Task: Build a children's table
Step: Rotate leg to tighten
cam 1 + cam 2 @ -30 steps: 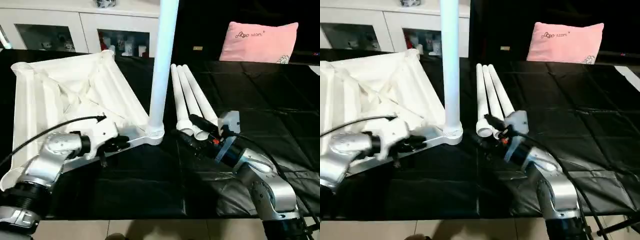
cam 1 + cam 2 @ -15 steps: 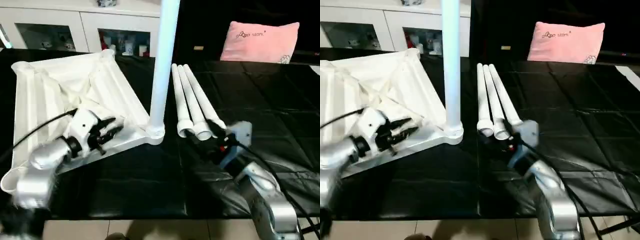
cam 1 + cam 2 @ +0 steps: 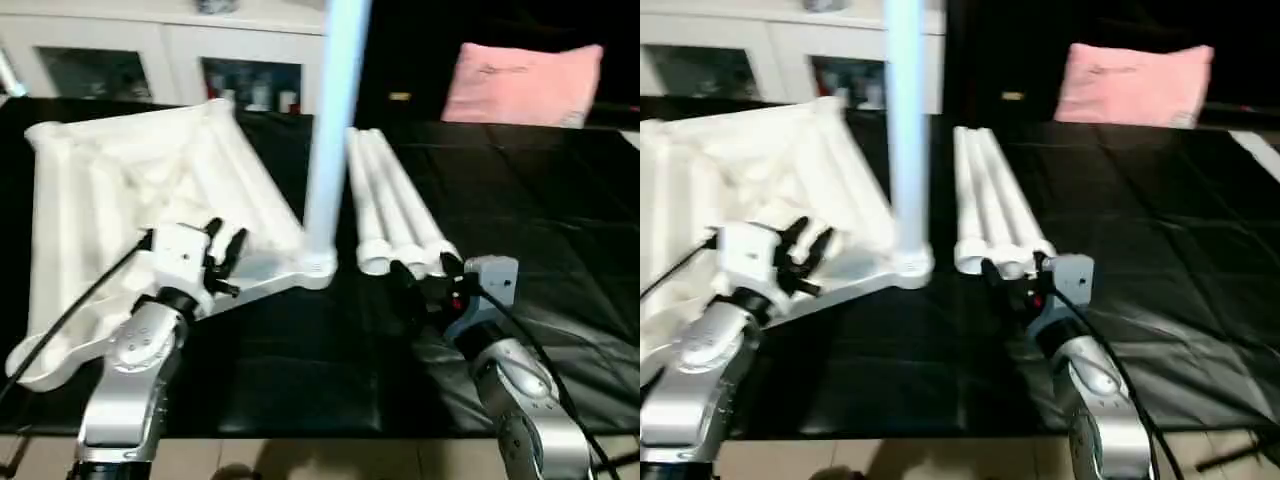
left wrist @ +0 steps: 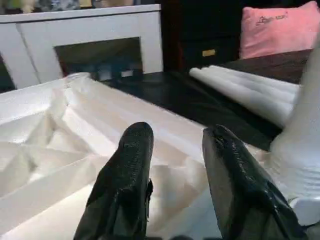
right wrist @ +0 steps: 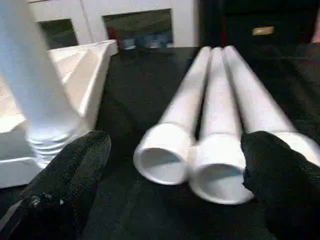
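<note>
One leg (image 3: 335, 130) upright in tabletop (image 3: 120, 190) corner socket | three legs (image 3: 395, 215) beside | left gripper (image 3: 222, 245) released tabletop rim, part-spread | right gripper (image 3: 425, 275) wide, empty.

Home living room — pink cushion (image 3: 522, 84), glass-doored cabinet (image 3: 150, 62) (white)

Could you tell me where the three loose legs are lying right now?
The three loose legs lie side by side on the black table, just right of the upright leg, their open ends facing the open right gripper.
</note>
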### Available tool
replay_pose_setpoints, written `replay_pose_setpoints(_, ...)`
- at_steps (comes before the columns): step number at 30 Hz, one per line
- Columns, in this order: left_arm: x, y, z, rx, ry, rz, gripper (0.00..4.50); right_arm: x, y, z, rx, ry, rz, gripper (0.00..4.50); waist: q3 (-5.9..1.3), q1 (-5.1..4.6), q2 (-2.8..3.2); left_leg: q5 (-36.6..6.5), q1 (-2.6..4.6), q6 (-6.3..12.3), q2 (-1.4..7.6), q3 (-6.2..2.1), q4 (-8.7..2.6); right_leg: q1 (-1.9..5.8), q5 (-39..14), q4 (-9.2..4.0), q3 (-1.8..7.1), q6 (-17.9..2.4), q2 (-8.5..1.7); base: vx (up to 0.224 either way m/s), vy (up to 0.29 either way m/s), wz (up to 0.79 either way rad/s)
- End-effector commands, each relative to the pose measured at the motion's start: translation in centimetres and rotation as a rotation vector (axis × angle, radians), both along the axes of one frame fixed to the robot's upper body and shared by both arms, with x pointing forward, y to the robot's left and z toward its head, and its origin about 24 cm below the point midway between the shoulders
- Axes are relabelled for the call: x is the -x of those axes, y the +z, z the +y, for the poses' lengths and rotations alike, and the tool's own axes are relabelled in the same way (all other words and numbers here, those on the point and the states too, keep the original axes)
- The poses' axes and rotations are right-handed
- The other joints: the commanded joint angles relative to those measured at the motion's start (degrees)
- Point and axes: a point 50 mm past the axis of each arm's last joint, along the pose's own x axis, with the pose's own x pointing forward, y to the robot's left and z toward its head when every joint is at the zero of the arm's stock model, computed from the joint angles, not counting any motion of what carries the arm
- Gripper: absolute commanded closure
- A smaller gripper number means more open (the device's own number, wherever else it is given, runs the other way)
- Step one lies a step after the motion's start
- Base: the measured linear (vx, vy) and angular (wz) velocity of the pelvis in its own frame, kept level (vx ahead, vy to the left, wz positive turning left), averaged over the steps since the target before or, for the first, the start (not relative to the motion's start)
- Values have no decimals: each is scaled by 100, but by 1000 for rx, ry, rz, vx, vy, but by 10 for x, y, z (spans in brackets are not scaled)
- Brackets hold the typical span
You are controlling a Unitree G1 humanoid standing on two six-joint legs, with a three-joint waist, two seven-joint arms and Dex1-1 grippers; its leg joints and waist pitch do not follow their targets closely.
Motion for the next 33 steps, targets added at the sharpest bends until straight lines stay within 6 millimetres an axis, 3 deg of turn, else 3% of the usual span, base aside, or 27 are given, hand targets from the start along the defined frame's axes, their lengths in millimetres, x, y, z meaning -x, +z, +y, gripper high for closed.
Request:
replay_pose_setpoints(1,0,4,1,-19,13,-10,268,-1,1,2,-7,0,6,0,-345,25,79,-478,156,1126,243,-36,-347,211,-1160,-554,407,-1180,-606,0,139,8)
replay_pose_setpoints(3,0,4,1,-22,14,-6,268,-2,1,2,-7,-5,12,0,-347,-67,90,-271,221,1589,168,40,-424,135,-809,-439,252,-1155,-411,-10,155,6)
replay_pose_setpoints(5,0,2,2,-28,12,0,268,-2,1,2,-12,-9,14,0,-342,-117,77,-354,265,1845,128,72,-437,112,-946,-456,231,-1037,-426,-27,169,3)
replay_pose_setpoints(9,0,3,1,-31,12,5,268,-2,2,2,-22,-11,19,0,-297,-169,131,-1205,200,1471,140,-32,-491,218,-1841,-732,345,-557,-742,-44,167,0)
replay_pose_setpoints(11,-1,4,1,-32,11,6,268,-2,3,1,-24,-9,19,0,-285,-339,223,-1596,379,1229,67,15,-750,100,-1781,-542,16,-337,-273,-58,169,1)
replay_pose_setpoints(12,-1,4,0,-27,12,8,268,-2,3,1,-24,-8,17,0,-251,-501,261,-2008,398,934,26,69,-951,4,-1490,-223,-270,-275,59,-64,168,4)
replay_pose_setpoints(13,-1,4,0,-23,14,11,268,-2,3,1,-23,-7,16,0,-236,-591,238,-2458,332,627,47,109,-1113,5,-1053,150,-444,-157,151,-78,135,4)
replay_pose_setpoints(14,-2,4,1,-30,25,14,268,-2,4,1,-20,-4,14,0,-239,-603,222,-2626,315,494,114,64,-1135,59,-818,200,-475,-148,74,-82,76,0)
replay_pose_setpoints(15,-2,5,1,-38,29,7,268,-2,4,1,-18,-3,14,0,-223,-586,117,-3026,286,172,223,19,-1151,117,-730,-13,-333,-197,-238,-82,76,0)
replay_pose_setpoints(16,-2,5,1,-45,35,1,268,-3,4,0,-15,-1,13,0,-170,-453,47,-3639,324,-365,116,78,-743,-85,-2010,-552,80,-579,-814,-76,44,13)
replay_pose_setpoints(17,-2,5,1,-45,43,1,268,-3,5,0,-14,-1,13,0,-201,-403,-14,-3543,418,-319,192,-176,-223,-66,-2713,-837,382,-759,-1301,-77,99,-3)
replay_pose_setpoints(18,-2,5,2,-41,53,4,268,-3,5,0,-13,1,12,0,-116,-418,71,-2376,383,-193,324,-740,181,101,-3562,-974,374,-820,-1616,-77,99,-3)
replay_pose_setpoints(19,-2,5,2,-30,65,8,268,-3,6,-1,-11,3,11,0,-57,-662,357,-4008,315,-1057,502,-996,-534,231,-3168,-511,-273,-376,-545,-59,148,-36)
replay_pose_setpoints(20,-2,5,3,-12,81,11,268,-4,7,-2,-11,3,9,0,-33,-728,467,-5324,84,-1702,667,-1122,-1154,292,-2000,226,-366,-141,-112,-99,105,-21)
replay_pose_setpoints(21,-2,5,4,9,104,14,268,-5,9,-4,-5,4,5,0,-47,-632,443,-6080,-204,-2110,485,-920,-1392,508,-557,748,-663,-130,217,-99,105,-21)
replay_pose_setpoints(22,-2,5,3,3,107,14,268,-6,10,-4,4,5,-1,0,-76,-365,563,-5601,-117,-2629,325,-555,-1442,332,-431,940,-848,-313,453,-119,-2,18)
replay_pose_setpoints(23,-2,5,3,2,108,15,268,-6,11,-5,8,6,-4,0,-120,-430,594,-5308,-141,-2797,269,-483,-1503,447,-560,930,-879,-362,474,-38,-38,20)
replay_pose_setpoints(24,-2,5,3,1,111,18,268,-7,12,-6,26,15,-13,0,-315,-323,504,-4793,-94,-2639,110,-459,-1488,655,-1109,550,-797,-442,420,-79,-85,20)
replay_pose_setpoints(25,-2,5,2,15,117,15,268,-9,13,-7,51,26,-22,0,-562,-371,101,-3562,190,-2447,162,-511,-1187,561,-1523,97,-437,-970,-137,-62,-121,6)
replay_pose_setpoints(26,-1,5,2,26,122,12,268,-9,14,-7,67,33,-28,0,-654,-441,-154,-2299,410,-2316,-53,-611,-185,267,-2265,-238,-198,-1235,-901,-62,-121,6)
replay_pose_setpoints(27,-1,5,1,22,125,15,268,-11,16,-8,111,33,-45,0,-528,-353,-73,-510,-279,-593,-272,-689,648,955,-1548,-727,193,-2195,-1248,34,-169,-1)
replay_pose_setpoints(28,-1,5,0,16,127,18,268,-13,18,-9,141,35,-61,0,-140,-150,-109,12,-627,-325,-488,-517,678,1010,-230,-694,-327,-1568,-692,40,-137,-18)
replay_pose_setpoints(29,0,4,-1,14,129,20,268,-15,21,-10,145,50,-74,0,-101,-25,57,-179,-476,-243,-254,-620,414,923,88,-689,-104,-1355,-774,40,-137,-18)
replay_pose_setpoints(30,0,4,-1,14,130,20,268,-15,22,-10,144,57,-80,0,-99,-96,54,-369,-238,-162,-47,-670,309,795,17,-642,-134,-1218,-831,-65,-37,-12)
replay_pose_setpoints(31,0,4,-2,17,133,20,268,-16,24,-10,138,62,-92,0,-356,-108,215,-40,-48,-32,349,-760,-76,1017,52,-379,-320,-964,-560,-91,0,5)
replay_pose_setpoints(32,0,4,-2,21,139,21,268,-17,25,-11,143,54,-97,0,-421,-369,258,49,370,782,1107,-1253,-498,567,203,248,-266,-601,-364,-91,0,5)
replay_pose_setpoints(33,0,4,-2,23,144,22,268,-19,26,-13,151,37,-102,0,-367,-444,278,489,450,1470,971,-1262,-474,350,-34,308,-73,-490,-460,-80,-19,-5)
